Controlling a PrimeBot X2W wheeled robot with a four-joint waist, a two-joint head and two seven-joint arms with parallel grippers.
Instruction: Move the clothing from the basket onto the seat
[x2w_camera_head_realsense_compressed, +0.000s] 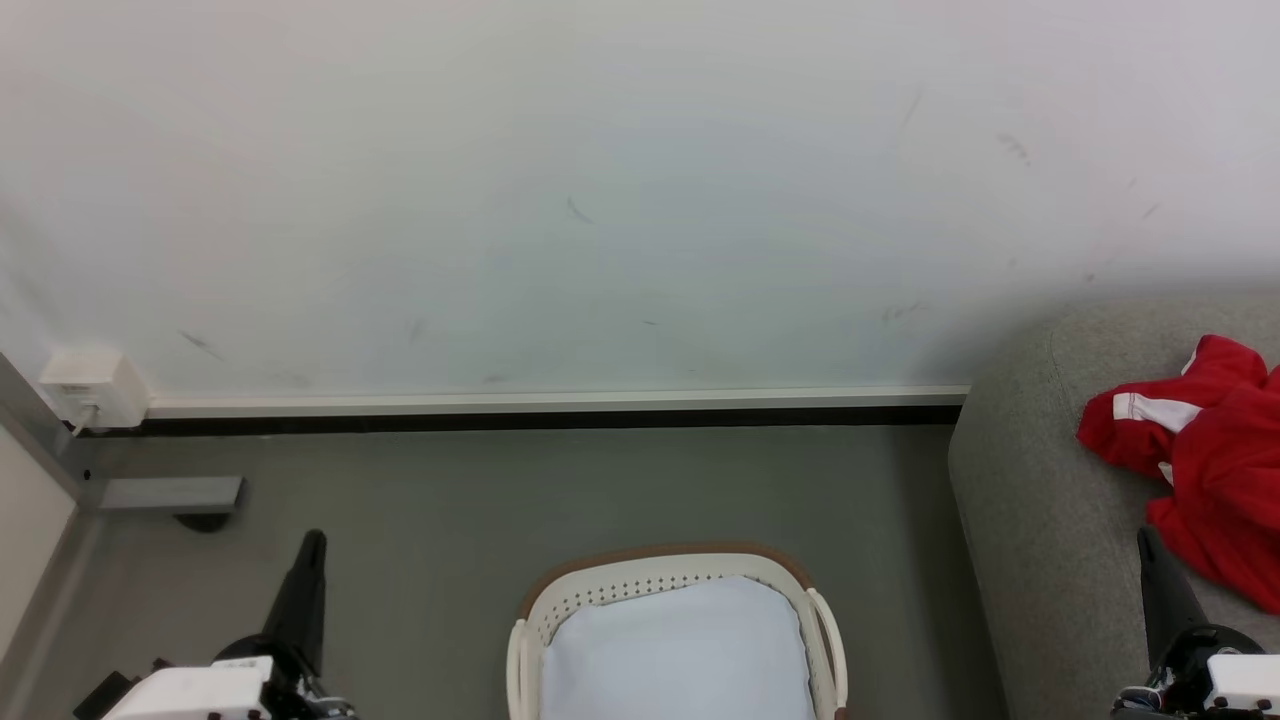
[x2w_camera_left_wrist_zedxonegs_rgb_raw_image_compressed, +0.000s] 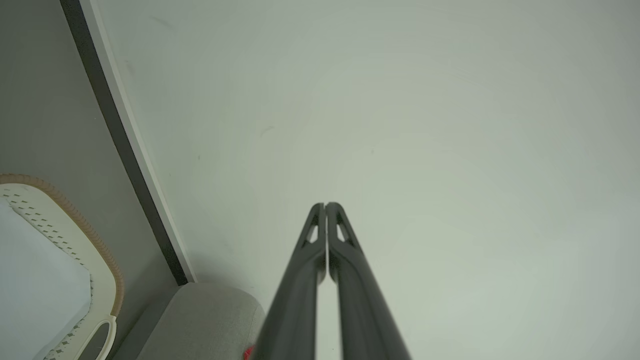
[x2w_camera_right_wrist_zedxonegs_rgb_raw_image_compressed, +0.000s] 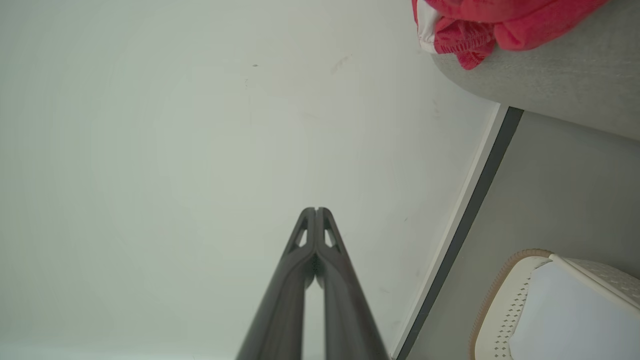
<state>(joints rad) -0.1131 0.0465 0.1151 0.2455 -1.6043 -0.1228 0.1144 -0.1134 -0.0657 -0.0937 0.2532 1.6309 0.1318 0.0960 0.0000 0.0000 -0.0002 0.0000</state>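
Note:
Red clothing (x2w_camera_head_realsense_compressed: 1210, 460) with white panels lies on the grey seat (x2w_camera_head_realsense_compressed: 1040, 500) at the right; it lies on top of the seat in the right wrist view, clothing (x2w_camera_right_wrist_zedxonegs_rgb_raw_image_compressed: 480, 25) on seat (x2w_camera_right_wrist_zedxonegs_rgb_raw_image_compressed: 550, 85). The white basket (x2w_camera_head_realsense_compressed: 680, 590) with its brown rim stands on the floor at bottom centre, showing its pale blue-white lining and no red fabric inside. My left gripper (x2w_camera_head_realsense_compressed: 313, 540) is shut and empty at the lower left, fingertips together (x2w_camera_left_wrist_zedxonegs_rgb_raw_image_compressed: 325, 205). My right gripper (x2w_camera_head_realsense_compressed: 1146, 535) is shut and empty at the lower right, just in front of the clothing, tips closed (x2w_camera_right_wrist_zedxonegs_rgb_raw_image_compressed: 316, 210).
A white wall (x2w_camera_head_realsense_compressed: 600, 200) with a pale skirting strip runs behind the basket. A white wall box (x2w_camera_head_realsense_compressed: 90, 385) and a grey bracket (x2w_camera_head_realsense_compressed: 170, 495) sit at the left corner. Grey floor (x2w_camera_head_realsense_compressed: 450, 520) lies between basket and wall.

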